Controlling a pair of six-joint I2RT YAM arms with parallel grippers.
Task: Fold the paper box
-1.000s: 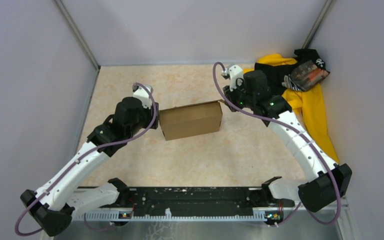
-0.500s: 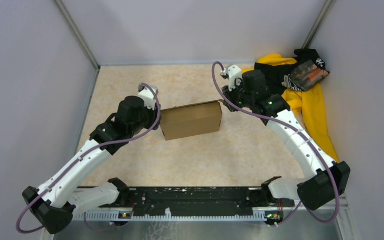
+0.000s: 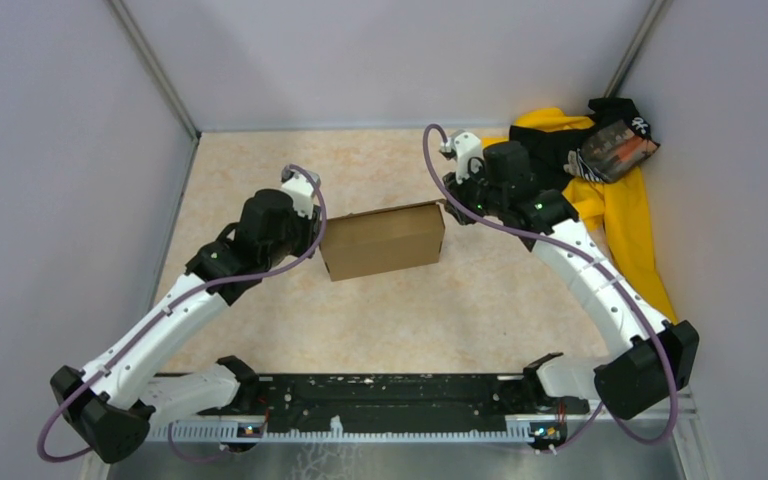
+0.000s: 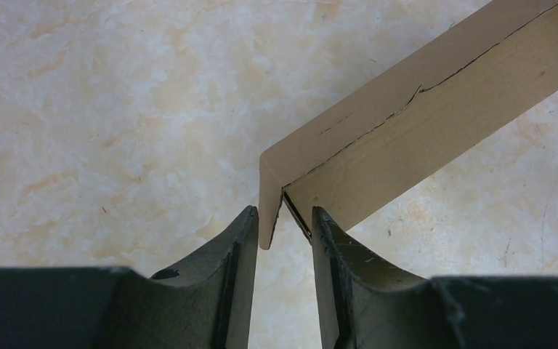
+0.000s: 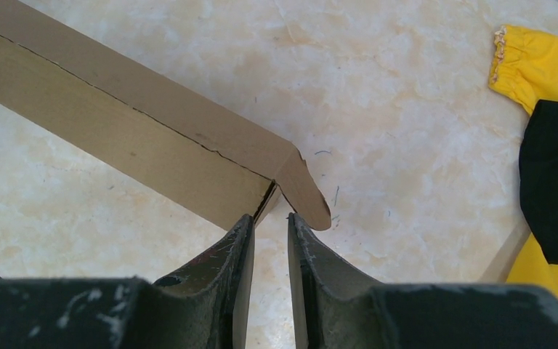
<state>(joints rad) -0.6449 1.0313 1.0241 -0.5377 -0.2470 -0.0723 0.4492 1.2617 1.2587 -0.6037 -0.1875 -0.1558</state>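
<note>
The paper box (image 3: 382,240) is a shallow brown cardboard box lying on the beige table. My left gripper (image 3: 314,232) is at its left end. In the left wrist view the box's corner flap (image 4: 269,207) hangs between the fingertips of that gripper (image 4: 283,218). A slit of table still shows beside the flap, so the jaws stand narrowly open around it. My right gripper (image 3: 448,197) is at the box's far right corner. Its fingertips (image 5: 270,222) are a little apart with the box's corner between them. One tip meets the end wall (image 5: 189,182), the other the rounded flap (image 5: 306,196).
A yellow-and-black cloth pile (image 3: 610,195) with a dark packet (image 3: 615,150) on it fills the back right corner, close behind the right arm, and shows as yellow cloth (image 5: 538,65) in the right wrist view. Grey walls (image 3: 70,200) enclose the table on three sides.
My left arm has moved only slightly at the box's left end. The box and the right arm have stayed where they were.
</note>
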